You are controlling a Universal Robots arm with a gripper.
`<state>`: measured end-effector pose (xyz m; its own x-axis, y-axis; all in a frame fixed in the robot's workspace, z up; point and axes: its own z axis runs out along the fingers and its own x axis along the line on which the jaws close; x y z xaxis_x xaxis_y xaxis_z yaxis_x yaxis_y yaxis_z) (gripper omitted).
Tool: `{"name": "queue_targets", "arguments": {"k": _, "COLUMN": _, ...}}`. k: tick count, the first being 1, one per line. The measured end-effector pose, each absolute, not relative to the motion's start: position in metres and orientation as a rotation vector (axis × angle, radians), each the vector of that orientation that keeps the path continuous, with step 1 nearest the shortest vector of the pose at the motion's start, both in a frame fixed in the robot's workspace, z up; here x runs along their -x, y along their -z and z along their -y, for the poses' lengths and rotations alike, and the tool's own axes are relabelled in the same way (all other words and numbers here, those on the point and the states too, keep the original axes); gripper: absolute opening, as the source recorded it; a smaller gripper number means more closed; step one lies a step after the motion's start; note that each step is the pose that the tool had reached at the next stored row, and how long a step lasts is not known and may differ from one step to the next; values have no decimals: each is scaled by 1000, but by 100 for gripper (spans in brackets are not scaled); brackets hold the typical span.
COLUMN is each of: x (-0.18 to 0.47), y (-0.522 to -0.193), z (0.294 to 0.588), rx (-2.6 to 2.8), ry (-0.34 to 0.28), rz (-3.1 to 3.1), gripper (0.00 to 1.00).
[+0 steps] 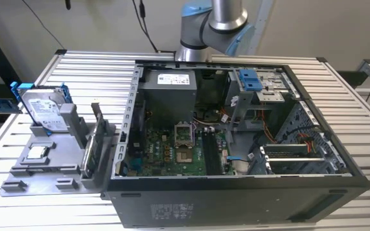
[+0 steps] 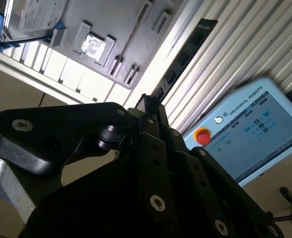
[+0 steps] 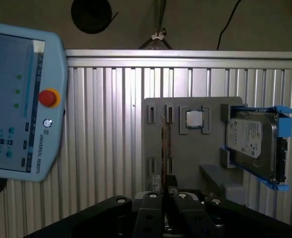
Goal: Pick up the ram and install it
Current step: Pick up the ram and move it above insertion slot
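Hovering over tray, ram already picked

Holding jaws closed on ram, above gray tray [image 3: 190,158] on table [image 3: 106,129]. Seeing another ram [image 3: 164,148] on edge in tray slot, just beside chip [image 3: 194,119], apart from drive [image 3: 250,144].

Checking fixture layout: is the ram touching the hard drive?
Apart. In the first wrist view, bare gray holder separates the ram from the hard drive.
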<state>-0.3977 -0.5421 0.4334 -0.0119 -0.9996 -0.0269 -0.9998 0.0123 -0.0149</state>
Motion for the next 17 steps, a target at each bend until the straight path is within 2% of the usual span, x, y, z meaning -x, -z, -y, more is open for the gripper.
{"name": "queue_targets", "arguments": {"k": 17, "x": 368, "y": -433, "z": 542, "rx": 2187, "ry": -14, "rz": -2214, "gripper": 14}}
